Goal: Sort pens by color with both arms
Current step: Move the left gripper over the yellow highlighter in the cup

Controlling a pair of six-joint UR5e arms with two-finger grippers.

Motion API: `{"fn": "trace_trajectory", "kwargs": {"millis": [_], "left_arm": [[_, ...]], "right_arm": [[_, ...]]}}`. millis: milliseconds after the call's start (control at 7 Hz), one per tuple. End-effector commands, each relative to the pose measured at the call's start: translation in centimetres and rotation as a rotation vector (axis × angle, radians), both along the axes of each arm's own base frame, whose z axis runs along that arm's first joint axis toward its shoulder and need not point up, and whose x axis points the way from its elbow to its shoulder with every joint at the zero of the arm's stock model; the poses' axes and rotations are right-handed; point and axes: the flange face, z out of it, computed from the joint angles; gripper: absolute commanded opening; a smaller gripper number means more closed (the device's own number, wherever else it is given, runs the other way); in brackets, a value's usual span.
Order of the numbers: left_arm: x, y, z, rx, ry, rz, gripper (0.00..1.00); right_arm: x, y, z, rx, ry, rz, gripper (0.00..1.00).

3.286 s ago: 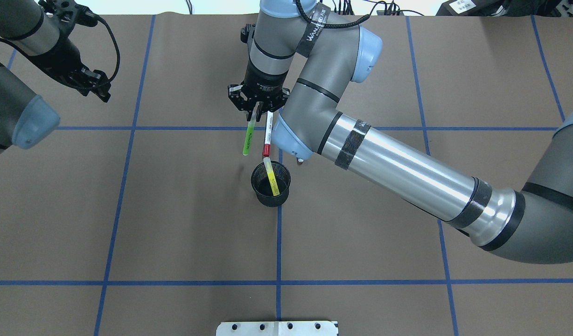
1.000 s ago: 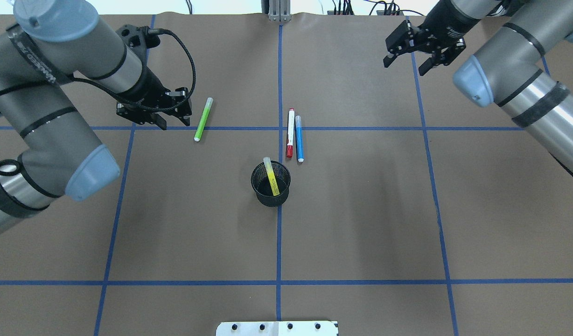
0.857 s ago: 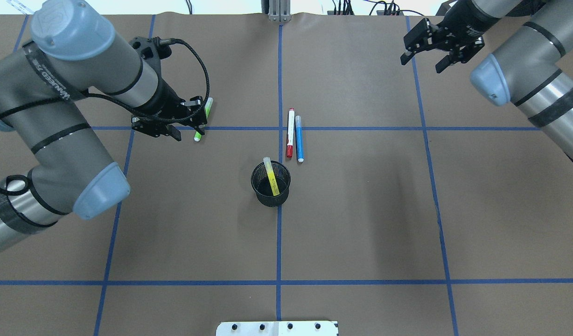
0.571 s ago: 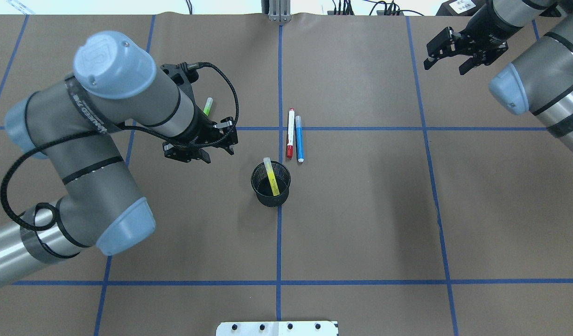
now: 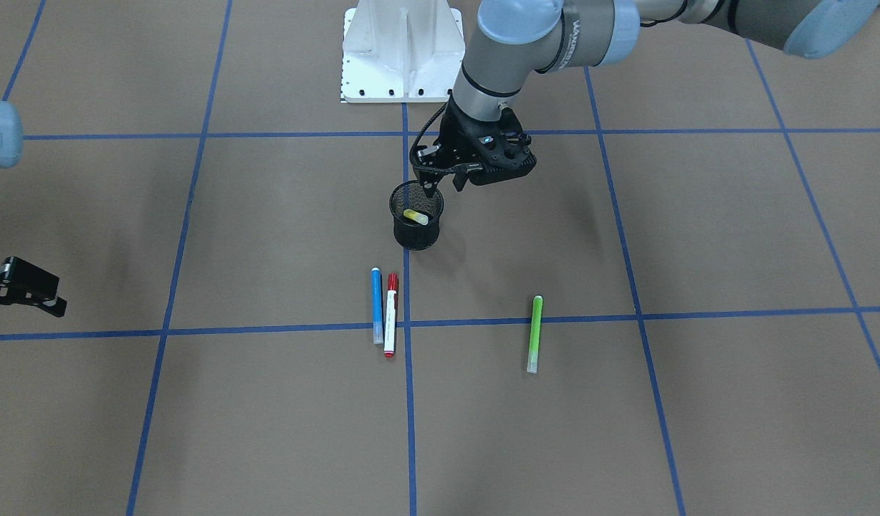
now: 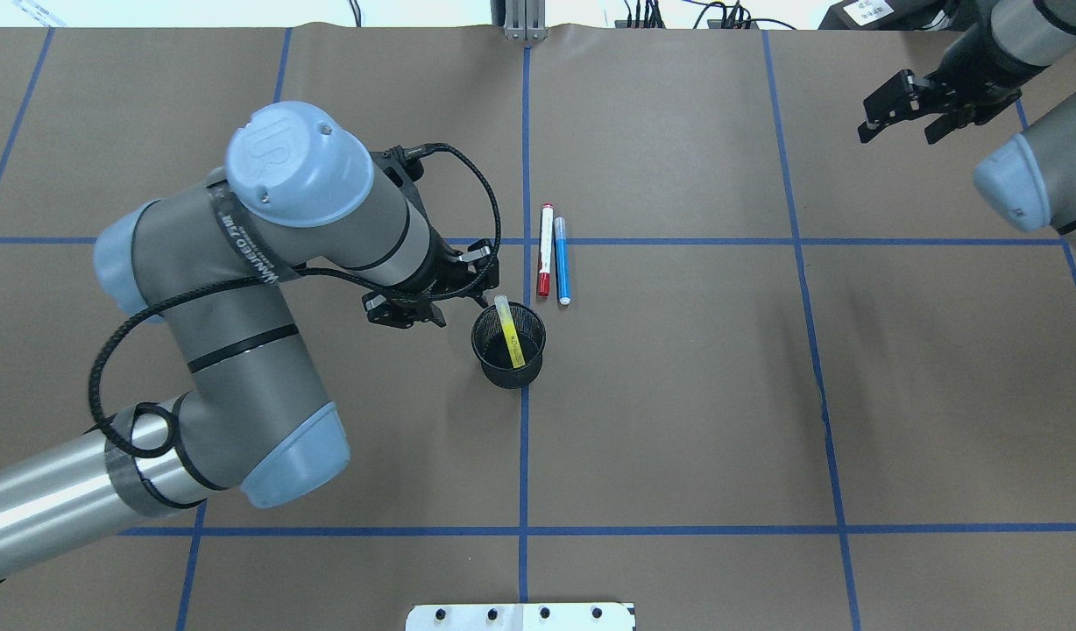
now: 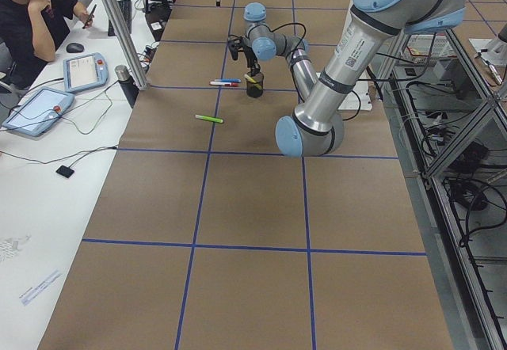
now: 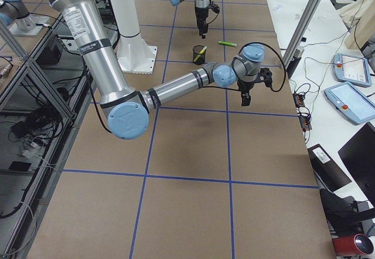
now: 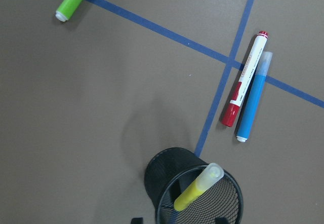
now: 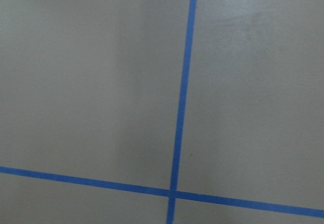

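A black mesh cup (image 6: 508, 346) stands mid-table with the neon yellow pen (image 6: 509, 331) leaning inside it. Just beyond the cup, the red-ended white pen (image 6: 545, 250) and the blue pen (image 6: 562, 260) lie side by side, touching. The neon green pen (image 5: 534, 334) lies alone on a tape line, hidden under my left arm in the overhead view. My left gripper (image 6: 459, 311) hovers open at the cup's left rim, holding nothing. The wrist view shows the cup (image 9: 195, 191) between its fingertips. Far off at the back right, my right gripper (image 6: 897, 134) is open and holds nothing.
Blue tape lines grid the brown table cover. The white pedestal base (image 5: 402, 54) is at the robot's edge. A person (image 7: 32, 13) sits at a side table with teach pendants (image 7: 38, 111). My left arm's elbow (image 6: 284, 447) hangs over the near left table.
The green and red pens, earlier in the right gripper over the cup, now lie on the table. My left gripper swept past the green pen to the cup. My right arm withdrew right.
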Motion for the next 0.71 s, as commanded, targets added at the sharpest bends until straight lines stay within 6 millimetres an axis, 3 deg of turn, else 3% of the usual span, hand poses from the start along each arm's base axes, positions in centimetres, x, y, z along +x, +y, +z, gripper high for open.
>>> {"fn": "trace_trajectory", "kwargs": {"millis": [0,286,571], "left_arm": [[2.4,-1.7,0.4,0.008,-0.011,-0.026,0.57],[4.6,-3.2,0.0,-0.004,-0.036,-0.026,0.57],[5.0,-3.4,-0.8,0.000,-0.037,-0.030,0.57]], "right_arm": [[5.0,-0.4,0.8,0.033,0.058,-0.028,0.99],[4.8,-0.4,0.8,0.037,0.077,-0.036,0.99],[4.7,-0.1,0.6,0.042,0.076,-0.039,0.99]]}}
